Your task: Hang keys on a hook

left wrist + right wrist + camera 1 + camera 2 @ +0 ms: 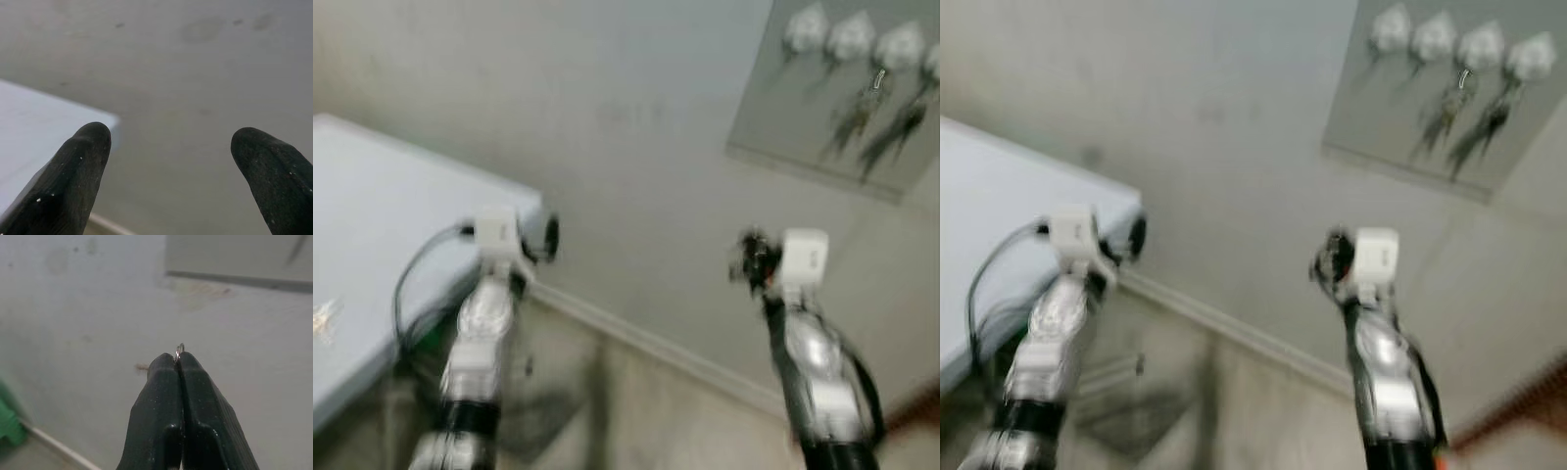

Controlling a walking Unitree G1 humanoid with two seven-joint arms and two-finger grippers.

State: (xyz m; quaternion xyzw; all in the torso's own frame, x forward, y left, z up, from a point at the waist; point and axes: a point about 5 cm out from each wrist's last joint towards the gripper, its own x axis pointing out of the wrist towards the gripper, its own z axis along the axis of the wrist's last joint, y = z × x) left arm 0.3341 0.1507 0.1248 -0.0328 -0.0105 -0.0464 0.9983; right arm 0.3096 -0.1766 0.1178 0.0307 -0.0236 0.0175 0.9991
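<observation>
Your right hand (178,363) is clamped tight, fingers pressed together, with a small metal key ring (179,350) poking out at the tips. So the keys are picked up and in your grip; the rest of the bunch is hidden behind the fingers, and in the head views there is just a dark blur at the right hand (749,259), so you can't tell how many keys hang there.

The hook board (803,137) is mounted on the wall up and to the right of that hand, well apart from it. It carries a row of pale knob-like hooks (806,29). Two of them, toward the right, already have key bunches (855,119) dangling from them. The two on the left look bare, though the blur makes that hard to confirm. In the right wrist view the board's lower edge (234,278) sits above and beyond the fingertips, so the hand is pointed below it, not at a hook.

Your left hand (168,161) is spread wide and holds nothing, raised beside the corner of the pale bench (372,235).

Judgement: pickup is done, hanging is not. What's left is to raise and carry the right hand up to the board, line the ring with a free hook, slip it over and let go. The head views are smeared, so expect to need a steadier look before the fine alignment.
</observation>
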